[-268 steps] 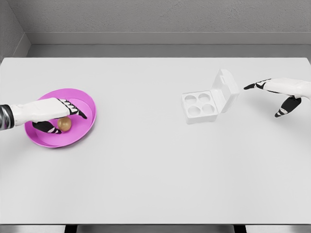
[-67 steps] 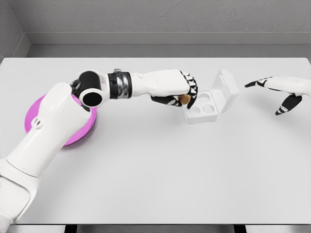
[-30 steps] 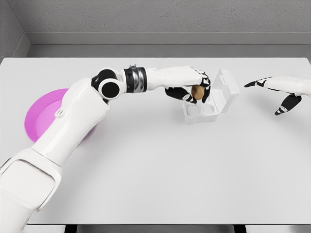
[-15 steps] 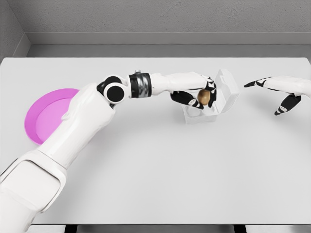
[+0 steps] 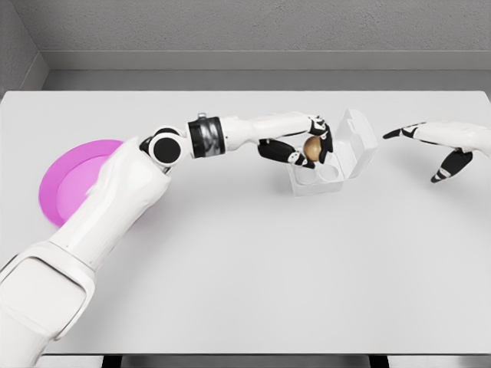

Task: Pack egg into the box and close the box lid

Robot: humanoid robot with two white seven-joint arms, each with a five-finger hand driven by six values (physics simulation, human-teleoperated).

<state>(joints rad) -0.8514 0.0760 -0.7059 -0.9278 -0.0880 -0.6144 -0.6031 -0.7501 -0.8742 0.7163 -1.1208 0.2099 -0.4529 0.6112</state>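
Two white arms show in the head view over a smooth, matte white table [image 5: 253, 268]. At the centre of things stands the box [image 5: 326, 162], a small moulded white tray with round cups and a hinged lid [image 5: 354, 139] standing open, tilted back on its far right side. Left of the box, near the table's left edge, lies a shallow round pink plate [image 5: 65, 184], glossy and partly covered by the left arm. That arm reaches across from the lower left, and the left hand [image 5: 301, 146] hangs over the box's far left cups. Its black-and-white fingers [image 5: 285, 156] curl around the egg [image 5: 312, 149], pinching it between thumb and fingertips. The egg is small, oval and tan-brown with a dull sheen, held just above the tray; whether it touches a cup cannot be told. Right of the box, apart from the lid, the right hand [image 5: 445, 146] hovers with fingers spread, holding nothing
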